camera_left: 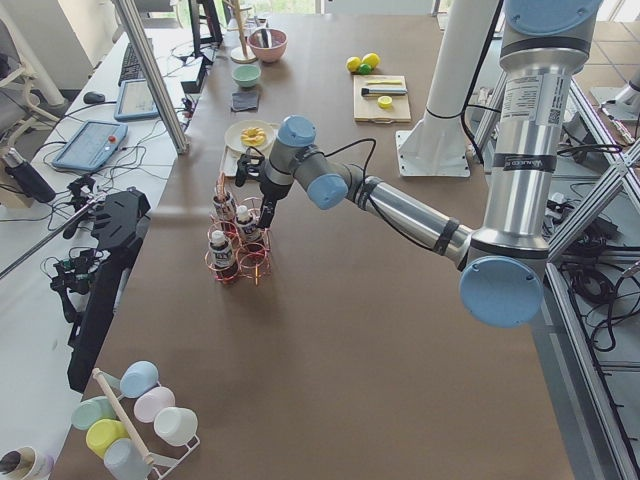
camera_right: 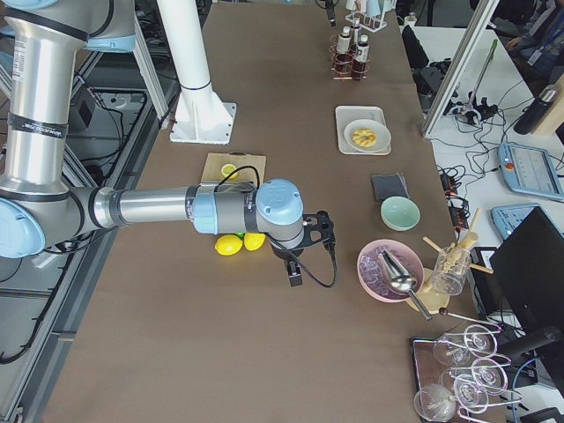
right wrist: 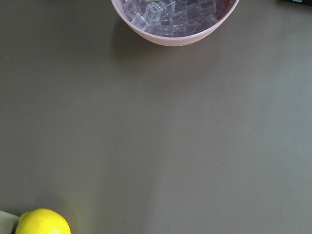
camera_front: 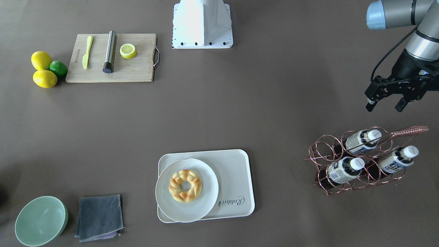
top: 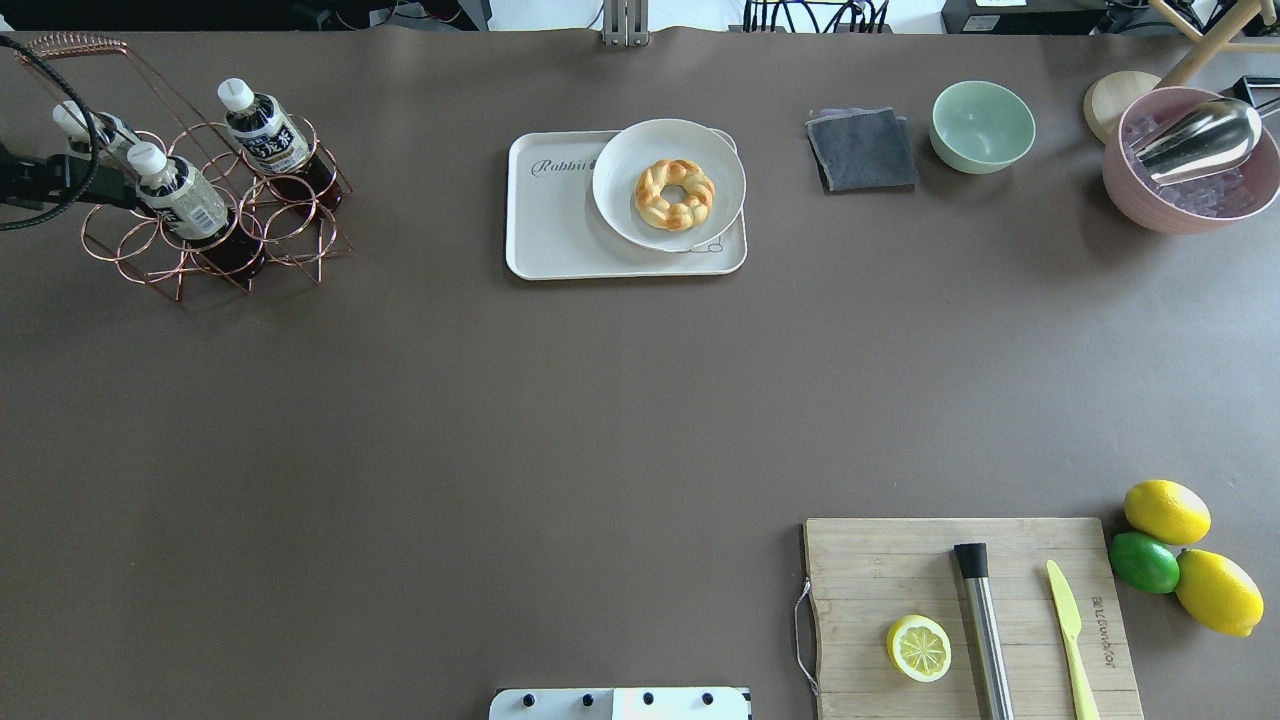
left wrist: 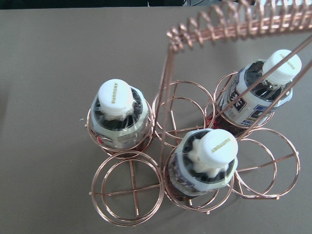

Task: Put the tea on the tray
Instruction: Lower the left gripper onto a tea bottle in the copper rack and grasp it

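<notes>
Tea (left wrist: 209, 156) caps sit closest in left wrist view, three in a copper rack (left wrist: 129, 190), mid-frame. Left gripper (camera_front: 384, 104) hovers above w/ jaws wide; right gripper (camera_right: 294, 275) — open too. Best centre on one cap, drop straight, clear of handle (left wrist: 229, 22). Tray (camera_front: 236, 171): lower centre, front view.

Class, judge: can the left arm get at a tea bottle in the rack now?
Probably yes: the left gripper hangs open above the rack, and the tea bottles stick up clear, though the handle crosses close by.
</notes>
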Robot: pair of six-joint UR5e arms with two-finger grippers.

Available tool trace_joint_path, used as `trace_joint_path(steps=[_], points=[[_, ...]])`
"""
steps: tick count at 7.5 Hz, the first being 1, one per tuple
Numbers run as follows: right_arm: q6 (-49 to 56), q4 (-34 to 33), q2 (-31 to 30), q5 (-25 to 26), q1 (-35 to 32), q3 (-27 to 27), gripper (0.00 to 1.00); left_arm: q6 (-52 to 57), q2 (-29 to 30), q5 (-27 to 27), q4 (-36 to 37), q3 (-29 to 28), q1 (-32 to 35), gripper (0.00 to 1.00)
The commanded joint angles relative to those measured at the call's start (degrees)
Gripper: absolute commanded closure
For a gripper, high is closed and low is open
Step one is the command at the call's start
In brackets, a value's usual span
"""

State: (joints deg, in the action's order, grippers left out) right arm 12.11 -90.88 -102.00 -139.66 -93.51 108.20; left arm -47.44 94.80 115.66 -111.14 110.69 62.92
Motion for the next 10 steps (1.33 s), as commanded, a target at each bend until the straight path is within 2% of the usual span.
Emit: trace_joint_path(steps=[1,4,5,8,9,10], points=[[0.0,0.1,0.0,0.0,0.1,0.0,0.00,-1.7,6.8,-2.5,0.0,-6.7,-2.0,0.04],[0.1,0.1,0.0,0.1,0.0,0.0,0.00,1.6,9.4,-2.3,-0.3,-10.9,-2.0,0.12],[0.1,0.1,0.0,-0.1,0.0,0.1,0.00,1.7,9.4,-2.0,-0.3,-10.8,-1.9,0.22],[0.1,0.2,-0.3,-0.1,0.1,0.0,0.00,1.7,9.6,-1.5,0.0,-10.7,-0.6,0.27],[0.1,0.2,-0.3,-0.1,0.1,-0.1,0.00,4.9,9.6,-0.8,0.3,-10.7,-0.3,0.27],[0.1,0.2,-0.4,-0.1,0.1,-0.2,0.00,5.0,9.8,-0.9,0.3,-10.8,-0.3,0.35]])
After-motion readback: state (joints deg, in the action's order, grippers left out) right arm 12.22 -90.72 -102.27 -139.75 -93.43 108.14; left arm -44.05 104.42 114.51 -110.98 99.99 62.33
